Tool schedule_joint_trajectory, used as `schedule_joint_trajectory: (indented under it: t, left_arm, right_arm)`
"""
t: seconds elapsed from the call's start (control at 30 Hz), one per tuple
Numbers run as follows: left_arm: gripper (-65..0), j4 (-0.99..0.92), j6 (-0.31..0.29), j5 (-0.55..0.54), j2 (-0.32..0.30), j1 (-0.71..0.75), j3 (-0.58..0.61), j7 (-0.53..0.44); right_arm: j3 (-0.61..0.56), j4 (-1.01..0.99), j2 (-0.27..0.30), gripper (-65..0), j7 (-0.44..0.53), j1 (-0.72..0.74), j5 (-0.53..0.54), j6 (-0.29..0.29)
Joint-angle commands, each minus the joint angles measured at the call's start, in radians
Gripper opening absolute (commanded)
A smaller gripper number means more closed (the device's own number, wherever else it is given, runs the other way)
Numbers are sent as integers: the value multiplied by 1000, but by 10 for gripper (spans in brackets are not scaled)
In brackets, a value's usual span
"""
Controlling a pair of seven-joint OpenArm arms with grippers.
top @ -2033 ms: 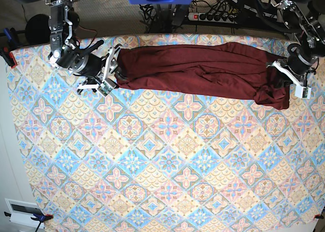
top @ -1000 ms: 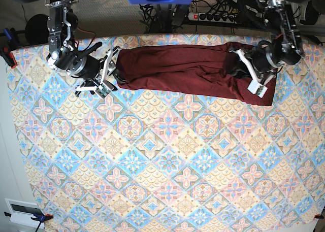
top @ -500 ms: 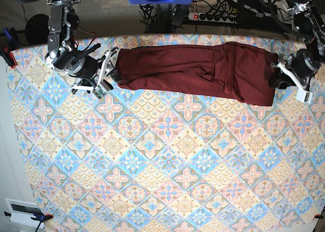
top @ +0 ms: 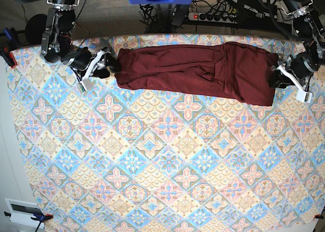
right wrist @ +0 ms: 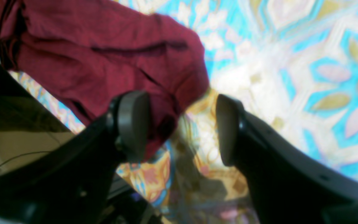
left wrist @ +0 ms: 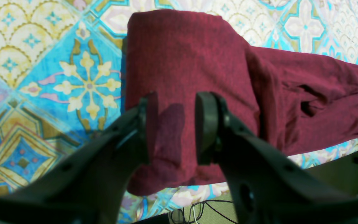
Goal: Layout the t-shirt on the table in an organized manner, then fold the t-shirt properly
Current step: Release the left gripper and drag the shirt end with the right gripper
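The dark maroon t-shirt [top: 193, 69] lies as a long strip along the far edge of the table [top: 162, 166], its right end folded back over itself. My right gripper [top: 98, 65] is open at the shirt's left end, holding nothing. In the right wrist view the right gripper [right wrist: 179, 127] has wide jaws, with the t-shirt [right wrist: 104, 56] just beside one finger. My left gripper [top: 285, 82] sits at the shirt's right folded edge. In the left wrist view the left gripper [left wrist: 177, 124] has its fingers apart over the t-shirt [left wrist: 197, 62], with fabric lying between them.
A power strip [top: 218, 16] and cables lie behind the table's far edge. Black clamps [top: 7, 57] grip the cloth at the left edge. A white box [top: 23, 211] sits on the floor at the bottom left. The table's far edge runs close behind both grippers.
The left gripper carried the shirt's right end leftward, laid it over, and went back to the right edge. The right gripper opened wide and drew back up-left, off the shirt's left end.
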Motion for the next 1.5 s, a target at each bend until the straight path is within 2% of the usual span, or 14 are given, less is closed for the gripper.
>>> schedule_joint_trajectory:
  t: [0.0,0.1,0.43,0.7,0.77,0.97,1.03,1.23,1.47]
  left_arm:
    - [-453,14,-2,-17,-19,-7,-6,-16]
    - [-453,9,-2,-17,-19,-7,-6,-16]
    - [-453,9,-2,-17,-19,-8,-6,-16]
    - [-453,9,-2,-17,-19,-28,-9,-16]
    - [-453,9,-2,-17,-19,-28,-9,-16]
    - [-453,9,-2,-19,-19,-30,-9,-16]
    - [-453,9,-2,-19,-19,-30,-9,-16]
    - [-453,9,-2,-23,-19,-22,-9,-61]
    - [-453,9,-2,-25,-19,-25,-9,-62]
  right_arm:
    - [4,13,12,-318,16,9,24,9]
    - [-3,12,7,-318,18,9,24,9]
    - [-8,-68,-78,-318,13,9,25,9]
    - [-80,-113,-120,-324,21,9,25,9]
    - [-78,-133,-126,-363,21,9,25,9]
    - [-75,-140,-126,-591,23,73,25,9]
    - [-34,-143,-126,-650,23,102,25,7]
    - [92,-151,-112,-648,21,182,18,7]
    - [202,-251,14,-647,21,256,-42,7]
